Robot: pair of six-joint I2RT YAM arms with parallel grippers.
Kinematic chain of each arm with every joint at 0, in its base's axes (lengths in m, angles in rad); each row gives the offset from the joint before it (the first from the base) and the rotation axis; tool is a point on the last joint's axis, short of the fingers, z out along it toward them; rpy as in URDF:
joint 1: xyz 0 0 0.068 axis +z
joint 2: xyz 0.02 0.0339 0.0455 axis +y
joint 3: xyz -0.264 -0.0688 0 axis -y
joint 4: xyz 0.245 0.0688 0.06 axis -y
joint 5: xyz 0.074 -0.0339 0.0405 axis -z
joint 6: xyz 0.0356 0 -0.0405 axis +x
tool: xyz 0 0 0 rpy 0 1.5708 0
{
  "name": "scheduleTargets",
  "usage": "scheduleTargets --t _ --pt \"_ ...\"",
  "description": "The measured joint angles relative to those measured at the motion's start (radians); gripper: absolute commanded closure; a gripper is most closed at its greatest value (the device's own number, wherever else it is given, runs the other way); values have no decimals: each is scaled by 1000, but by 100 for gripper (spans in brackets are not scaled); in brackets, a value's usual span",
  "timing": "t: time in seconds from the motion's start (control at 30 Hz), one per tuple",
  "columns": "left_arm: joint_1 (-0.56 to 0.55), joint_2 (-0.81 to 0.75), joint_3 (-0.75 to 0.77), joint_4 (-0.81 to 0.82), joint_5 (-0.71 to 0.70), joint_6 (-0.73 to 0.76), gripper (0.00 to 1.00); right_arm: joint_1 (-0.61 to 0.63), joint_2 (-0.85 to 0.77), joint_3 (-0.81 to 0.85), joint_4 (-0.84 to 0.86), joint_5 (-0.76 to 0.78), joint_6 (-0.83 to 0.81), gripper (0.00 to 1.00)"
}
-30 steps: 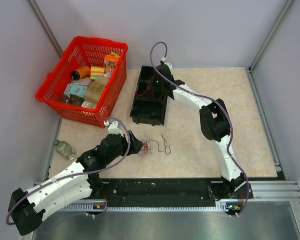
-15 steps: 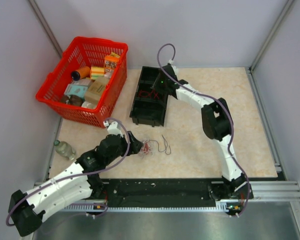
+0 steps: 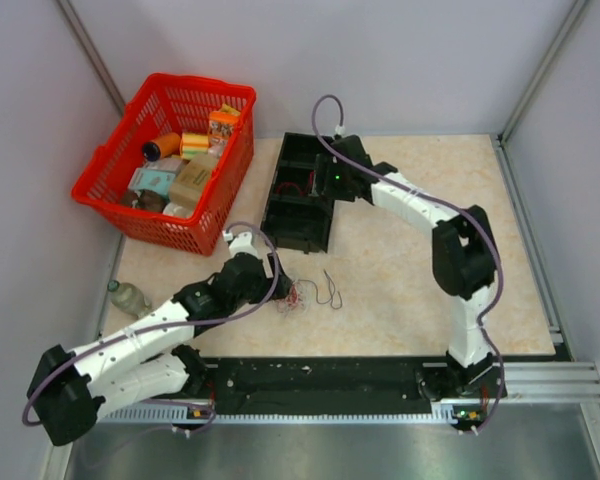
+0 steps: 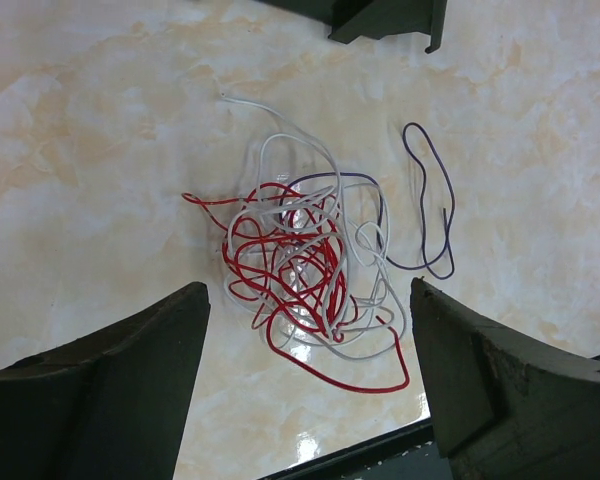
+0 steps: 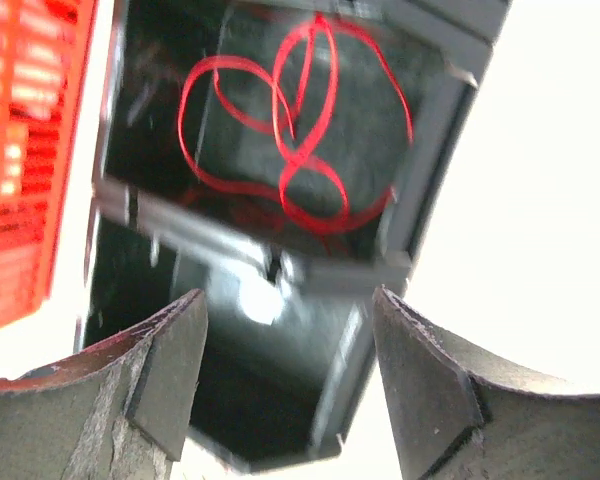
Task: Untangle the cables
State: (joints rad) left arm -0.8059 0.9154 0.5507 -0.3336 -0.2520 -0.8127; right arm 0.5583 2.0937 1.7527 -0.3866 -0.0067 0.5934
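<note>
- Directly beneath the left end effector (image 4: 308, 300), between its 2 wide-spread fingers, a knot of red and white cables (image 4: 298, 265) lies on the marbled worktop (image 4: 100, 150). The fingers grip nothing.
- On the right-finger side of that knot, a dark blue-purple cable (image 4: 427, 200) forms a long narrow loop. Its other end runs into the tangle.
- 1 white end pokes out of the knot on the side away from this end effector, pointing toward the black tray (image 4: 385, 18), whose corner lies well apart from it.
- Below the right end effector (image 5: 288, 300) sits that tray. Its jaws are parted and empty.
- Ahead of those fingertips, 1 red cable (image 5: 298, 135) lies in loose loops inside a single tray compartment. The compartment right under the fingers is too dark to read.
- To the left of the right end effector, beside the tray, stands a red basket (image 3: 230, 160) filled with small packages.
- Left of the left end effector, a clear bottle (image 3: 128, 297) lies at the worktop's edge.
</note>
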Motion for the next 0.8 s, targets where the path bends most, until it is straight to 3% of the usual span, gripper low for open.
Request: scheduleTargets --t 0.23,0.37,0.57,0.8 --pt "0 127 18 24 27 5 16 18 -421 -404 34 -22 -100 31" --pt "0 197 20 47 60 5 20 56 -559 -619 105 -76 -146 32" --pt "0 245 20 87 88 -2 34 183 -509 -784 156 -89 -191 36" --pt "0 245 5 124 87 -20 51 334 -401 -769 159 148 -169 45"
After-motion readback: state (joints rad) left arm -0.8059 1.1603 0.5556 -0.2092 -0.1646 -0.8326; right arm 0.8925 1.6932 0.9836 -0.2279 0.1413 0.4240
